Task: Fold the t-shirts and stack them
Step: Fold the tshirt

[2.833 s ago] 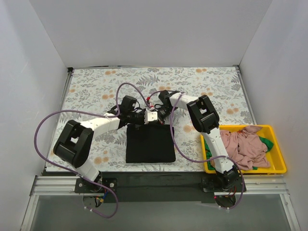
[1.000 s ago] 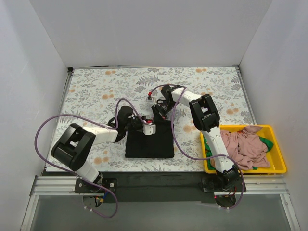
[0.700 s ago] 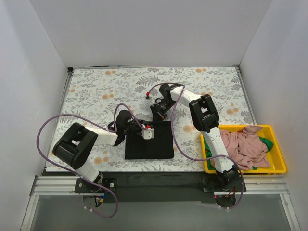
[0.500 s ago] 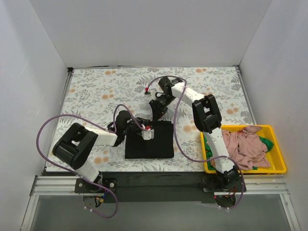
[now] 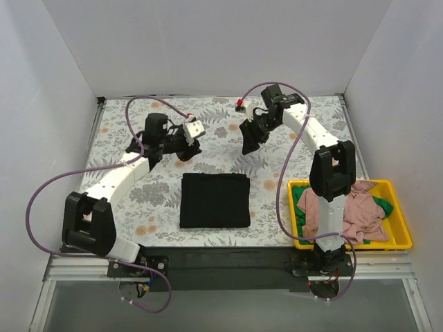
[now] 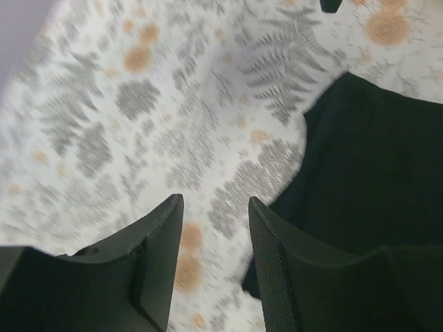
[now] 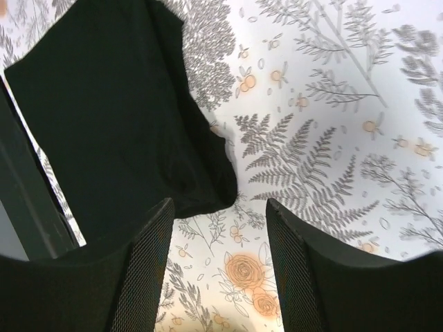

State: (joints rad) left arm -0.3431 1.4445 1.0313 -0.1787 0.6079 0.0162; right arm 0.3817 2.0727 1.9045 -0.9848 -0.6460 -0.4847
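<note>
Nearest the arm bases, the yellow plastic bin [image 5: 360, 246] at the right is holding the crumpled dusty pink t-shirt [image 5: 353, 211] and the bright green t-shirt [image 5: 383, 205]. Both are judged to be awaiting folding and stacking. Just beyond the near edge, the large solid black t-shirt [image 5: 215, 200] is lying folded into a flat rectangle on the floral-patterned worktop [image 5: 314, 104]. Farther back, the left fingers [image 6: 156, 263] and right fingers [image 7: 145, 270] are hovering released, gripping nothing, clear of that shirt.
</note>
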